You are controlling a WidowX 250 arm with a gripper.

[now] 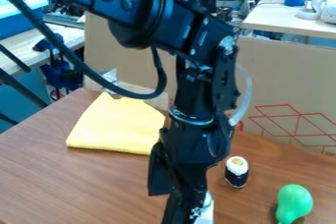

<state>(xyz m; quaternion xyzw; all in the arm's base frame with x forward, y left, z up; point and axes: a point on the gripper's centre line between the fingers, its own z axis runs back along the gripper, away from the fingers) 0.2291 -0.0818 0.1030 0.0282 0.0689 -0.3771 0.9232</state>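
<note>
- White object (207, 211) is at the near edge of the table (98, 183), right beside the black gripper (185, 213); can't tell if they're touching.
- Can't say whether the gripper is wide, narrow or actually holding that thing, sorry.
- Handling, pure guesswork: probably light, but stiff or soft is anyone's call, and slippery if it's smooth plastic. I'd pinch it gently across its narrow sides, in case it's fragile.
- Next out is a little sushi-like toy (237, 171), dark below with a white top, standing upright.
- Green pear-shaped thing (294, 202) sits further over, toward the near right corner.
- Folded yellow cloth (118, 125) lies behind the arm on the left, with cardboard (282, 80) standing at the back.
</note>
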